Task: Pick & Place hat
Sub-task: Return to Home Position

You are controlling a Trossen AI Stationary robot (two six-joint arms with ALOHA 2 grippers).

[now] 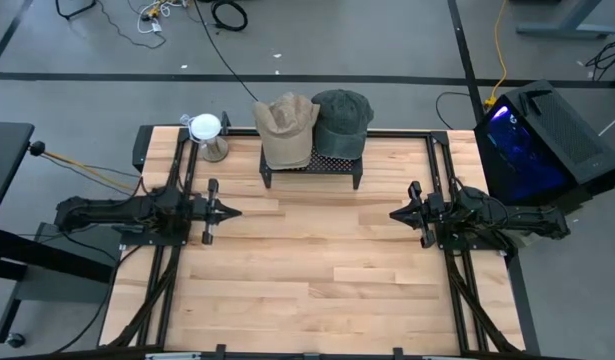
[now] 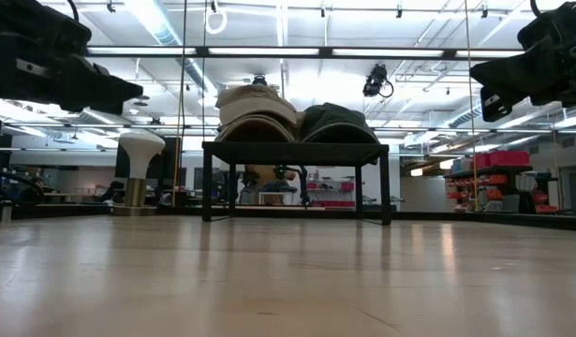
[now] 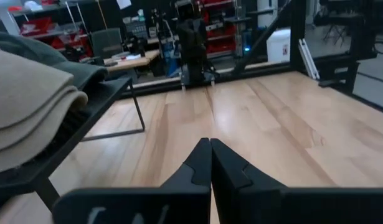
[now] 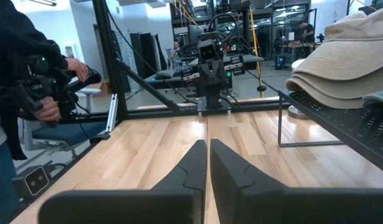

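Bright ceiling strip lights [image 2: 164,21] cast glare on the pale table [image 3: 272,124], shadows soft.

I work in a robotics lab, more workshop than office. My wooden table [image 1: 317,280] stands on a bare grey floor [image 1: 387,40] strewn with loose cables [image 1: 227,15], beside a computer tower [image 1: 547,140] glowing blue. Long strip lights [image 2: 161,19] run overhead. Racks of red bins [image 2: 498,159] stand beyond the table, and a person [image 4: 17,81] nearby holds some dark equipment.
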